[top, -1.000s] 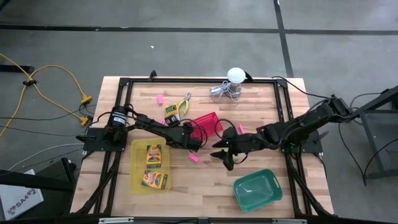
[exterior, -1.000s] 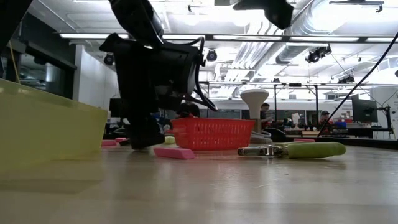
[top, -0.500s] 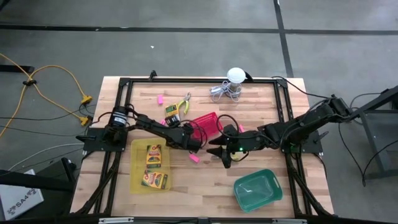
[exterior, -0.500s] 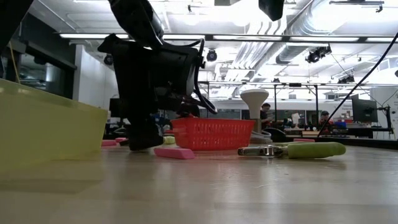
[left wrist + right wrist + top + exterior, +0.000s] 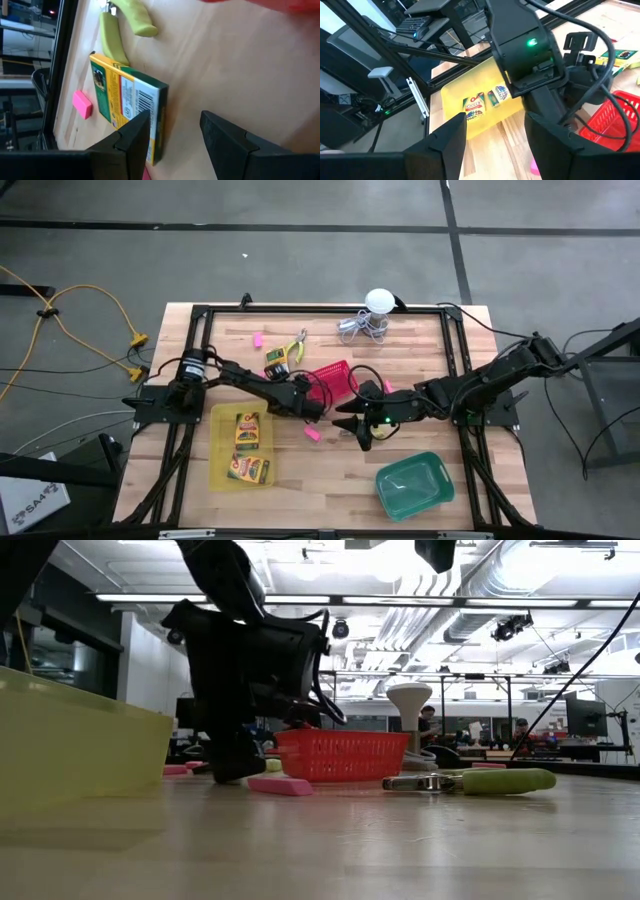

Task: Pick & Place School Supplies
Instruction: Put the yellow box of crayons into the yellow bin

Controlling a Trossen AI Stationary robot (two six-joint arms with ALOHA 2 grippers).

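My left gripper (image 5: 318, 412) stands open low over the table, in front of the red basket (image 5: 335, 380); a pink eraser (image 5: 312, 434) lies on the wood just near of it. In its wrist view the open fingers (image 5: 175, 137) frame bare wood; beyond them lie a crayon box (image 5: 127, 107), the pliers' green handles (image 5: 125, 25) and another pink eraser (image 5: 82, 104). My right gripper (image 5: 352, 425) hovers open higher up, facing the left gripper with nothing between its fingers (image 5: 497, 145). Two crayon boxes (image 5: 247, 448) lie flat in the yellow tray (image 5: 222, 480).
A green tray (image 5: 413, 485) sits near the front right. A white ball with coiled wire (image 5: 375, 315) stands at the far edge. More pink erasers (image 5: 257, 338) (image 5: 388, 387) lie on the wood. The black frame rails (image 5: 320, 308) run round the table.
My right gripper has tipped upward a little, staying open; in the low view less of it now shows at the top. Nothing on the table has moved.
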